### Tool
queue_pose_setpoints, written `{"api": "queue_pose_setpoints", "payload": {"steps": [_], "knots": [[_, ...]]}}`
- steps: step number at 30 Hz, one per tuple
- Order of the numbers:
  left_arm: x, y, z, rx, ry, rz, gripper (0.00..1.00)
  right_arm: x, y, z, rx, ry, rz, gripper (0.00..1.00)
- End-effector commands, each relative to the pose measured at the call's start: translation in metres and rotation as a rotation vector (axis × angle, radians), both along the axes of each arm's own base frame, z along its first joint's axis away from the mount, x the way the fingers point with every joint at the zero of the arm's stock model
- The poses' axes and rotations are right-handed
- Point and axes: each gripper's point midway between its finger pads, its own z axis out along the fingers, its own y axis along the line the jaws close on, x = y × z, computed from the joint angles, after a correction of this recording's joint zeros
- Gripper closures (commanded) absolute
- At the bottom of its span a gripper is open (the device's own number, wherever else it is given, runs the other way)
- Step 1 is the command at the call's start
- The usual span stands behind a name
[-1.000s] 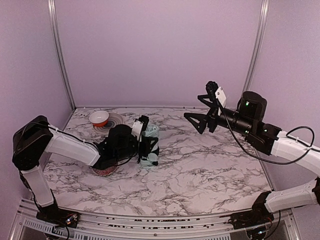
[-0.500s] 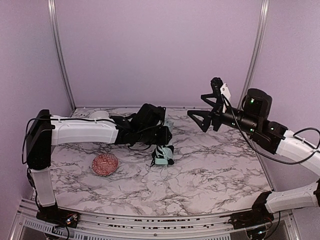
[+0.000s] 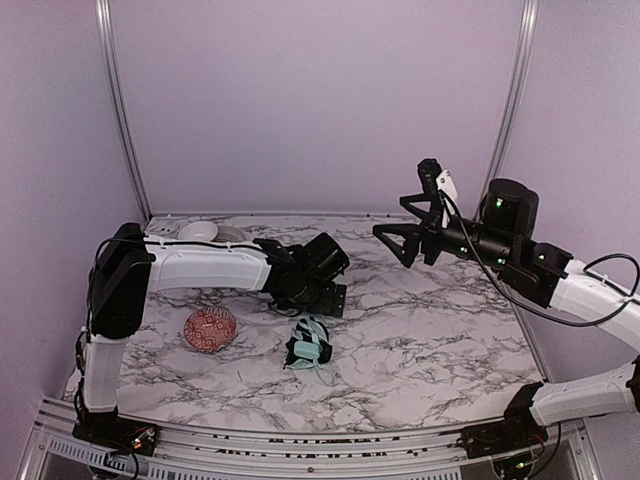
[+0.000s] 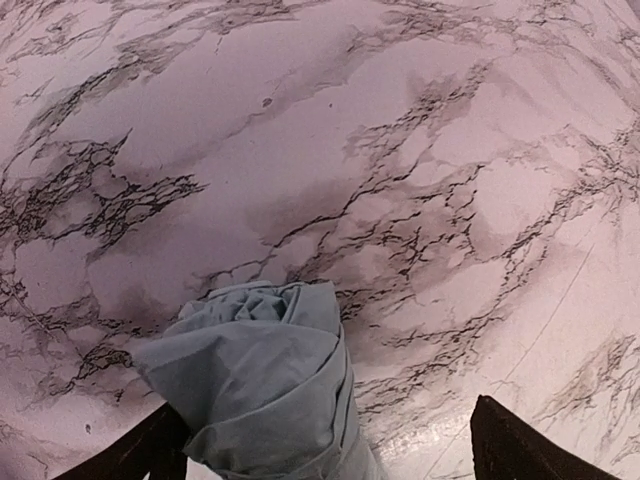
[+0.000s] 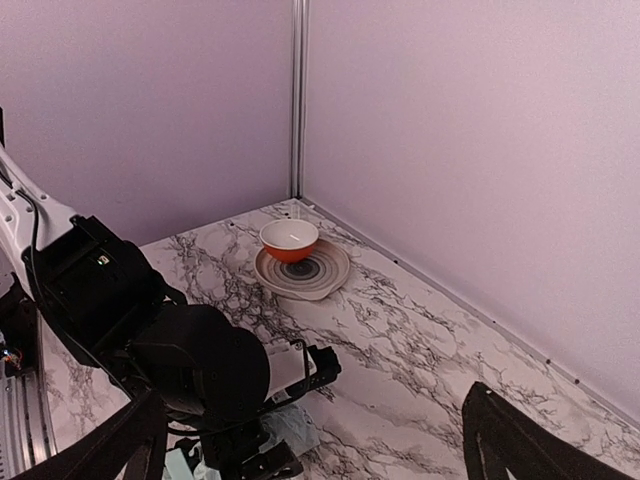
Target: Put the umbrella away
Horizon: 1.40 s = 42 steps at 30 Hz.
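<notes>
Umbrella (image 3: pixel 308 345) lies bundled front-centre on the worktop (image 3: pixel 430 340), my left gripper (image 3: pixel 330 298) just behind it, spread and empty, right gripper (image 3: pixel 405 243) agape mid-air farther back; pinching only loose fabric risks slip or unfurl.

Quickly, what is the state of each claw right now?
Left claw: open, holding nothing.
Right claw: open, holding nothing.

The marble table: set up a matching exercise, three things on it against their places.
Things:
1. mint-green folded fabric umbrella
2. red patterned bowl
3. orange bowl with white inside

Places:
A. on the grey ringed plate
B. alone on the marble table, left side
C. lying ungripped beside the open left claw

Pairs: 1-C, 2-B, 3-A.
</notes>
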Motion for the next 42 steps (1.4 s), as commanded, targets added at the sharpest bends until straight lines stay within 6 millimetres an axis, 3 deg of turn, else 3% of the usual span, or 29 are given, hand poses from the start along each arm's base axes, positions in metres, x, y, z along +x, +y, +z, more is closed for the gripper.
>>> {"api": "queue_pose_setpoints", "payload": {"steps": [1,5,8,17,20,24,26,32,39,42], "knots": [[0.003,-0.013,0.041,-0.044,-0.047,-0.026,0.01,0.003,0.000,0.001,-0.007,0.008,-0.004,0.00],[0.006,-0.009,0.082,-0.085,-0.108,-0.061,0.01,0.004,0.001,-0.006,-0.018,0.037,-0.005,0.00],[0.005,0.011,0.091,-0.109,-0.105,-0.053,0.01,0.007,-0.004,-0.012,-0.028,0.053,-0.043,0.00],[0.012,0.094,0.054,-0.070,-0.086,0.099,0.01,0.038,-0.071,-0.040,-0.100,0.108,-0.411,0.00],[0.013,0.110,0.042,-0.047,-0.076,0.121,0.02,0.043,-0.096,-0.057,-0.084,0.167,-0.480,0.00],[-0.002,0.121,0.012,-0.001,-0.018,0.123,0.11,0.049,-0.126,-0.088,-0.096,0.255,-0.573,0.00],[-0.015,0.114,-0.001,0.008,0.006,0.094,0.16,0.050,-0.135,-0.097,-0.089,0.279,-0.596,0.00],[-0.035,0.078,-0.021,0.038,0.028,-0.020,0.17,0.049,-0.136,-0.104,-0.090,0.284,-0.586,0.00],[-0.026,0.069,-0.021,0.061,-0.001,-0.045,0.16,0.049,-0.135,-0.103,-0.090,0.286,-0.581,0.00],[-0.016,0.080,-0.010,0.092,-0.046,-0.034,0.15,0.049,-0.139,-0.101,-0.090,0.274,-0.603,0.00]]}}
